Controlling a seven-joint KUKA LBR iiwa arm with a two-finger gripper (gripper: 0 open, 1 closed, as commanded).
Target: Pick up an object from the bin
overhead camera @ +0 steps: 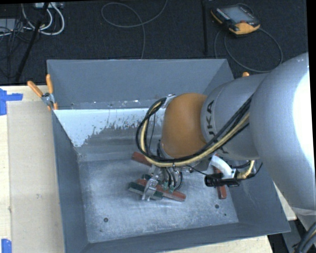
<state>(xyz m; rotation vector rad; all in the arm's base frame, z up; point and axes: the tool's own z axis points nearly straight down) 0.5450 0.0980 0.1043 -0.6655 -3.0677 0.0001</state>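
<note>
The arm is reaching down from the right, its gripper (149, 191) pressing into a small heap (169, 194) of flat green, red and brown pieces near the middle of the bin (99, 216) floor. I cannot tell whether it is open or closed. A brown strip (139, 157) is lying just behind the heap, and a reddish block (221, 192) is lying apart to the right.

scuffed matt metal bin (99, 206); glossy orange cover (183, 124)
</note>
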